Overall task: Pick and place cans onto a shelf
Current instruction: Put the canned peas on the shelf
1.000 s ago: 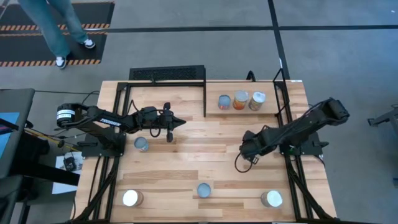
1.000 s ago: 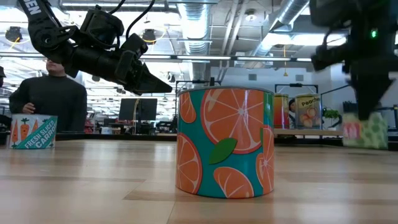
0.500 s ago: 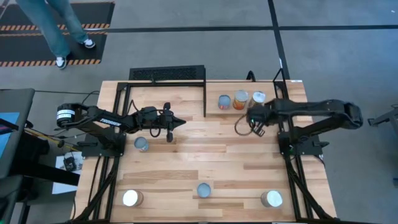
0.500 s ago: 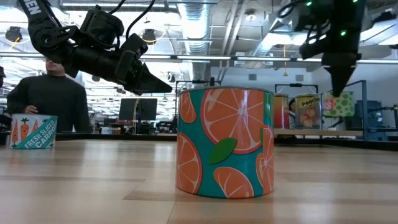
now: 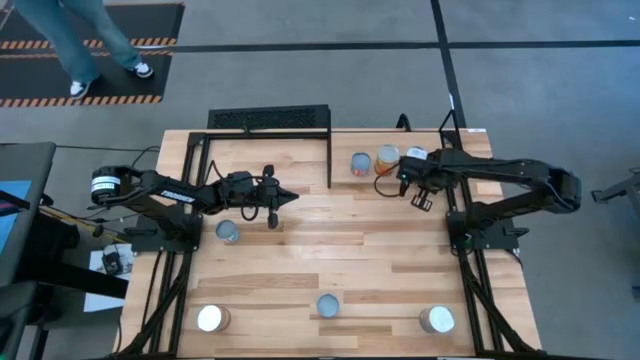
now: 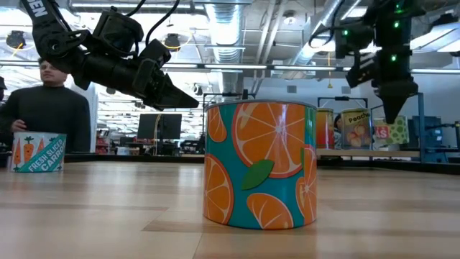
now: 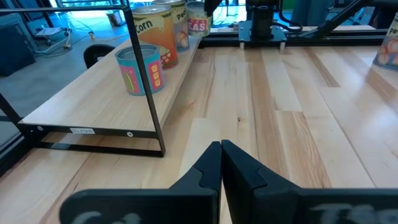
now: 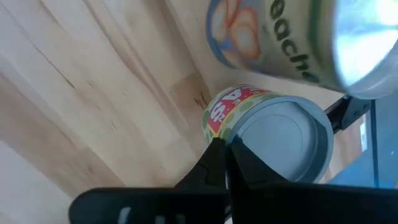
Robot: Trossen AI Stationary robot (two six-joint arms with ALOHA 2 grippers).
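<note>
My right gripper [image 6: 392, 114] points down over the right end of the wooden shelf [image 5: 342, 145]. It is shut on a small green-and-red can with a grey top [image 8: 273, 134]. In the low view this can [image 6: 392, 132] is right of the peaches can [image 6: 356, 128]. In the high view my right arm hides it. A pale-blue-topped can [image 5: 361, 164] and an orange-labelled can [image 5: 387, 160] also stand on the shelf. My left gripper [image 5: 290, 197] is shut and empty above the table's left middle. My right gripper comes at the can from above, fingers pointing down. Its fingertips [image 8: 212, 152] meet at the edge of the can's top rim [image 8: 231, 138], one outside the wall and one over the recessed top. The can is upright below them, level with the shelf cans. Whether it rests on the board, I cannot tell.
Four cans stand on the table: an orange-print can [image 6: 259, 165] at the near middle, a carrots can [image 6: 36, 152] at the left, and one at each near corner [image 5: 210, 318] [image 5: 437, 320]. Black shelf posts [image 5: 330, 160] frame the shelf. A person [image 6: 50, 108] is behind the table.
My right gripper has carried the green-and-red can from above the table's right middle toward the far edge, to the shelf's right end. It then lowered the can beside the peaches can. The arm has swung toward the table's far edge. My left arm has kept still.
</note>
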